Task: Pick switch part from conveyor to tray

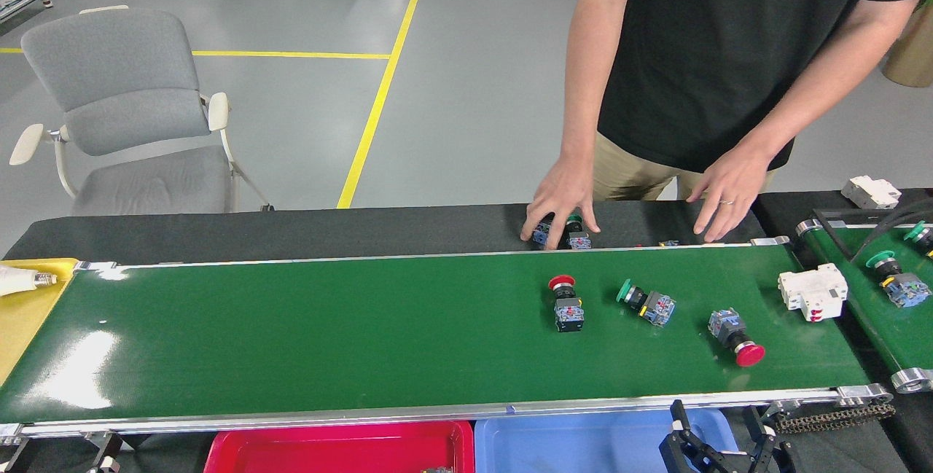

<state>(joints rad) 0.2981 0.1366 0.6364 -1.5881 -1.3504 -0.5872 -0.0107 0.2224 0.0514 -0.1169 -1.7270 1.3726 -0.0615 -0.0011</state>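
Head view. The conveyor (291, 327) is shown carrying three push-button switch parts toward its right half: a red-capped switch part (567, 303) lying with its long axis running across the belt, cap to the far side; a green-capped switch part (646, 302) lying roughly along the belt, cap to the left; and a second red-capped switch part (735, 337) set diagonally, cap toward the near rail. A white breaker block (813, 291) rests near the belt's right end. The right gripper (721, 447) is seen at the bottom edge over the blue tray (583, 447), its dark fingers standing apart and holding nothing. The left gripper is only partly in view, at the bottom-left edge. The diagonal red-capped part is judged nearest, lying up and slightly right of the gripper, across the near rail. A person's hand (557, 203) rests on spare switches beyond the far rail. A red tray (342, 447) adjoins the blue one. No legible writing is visible
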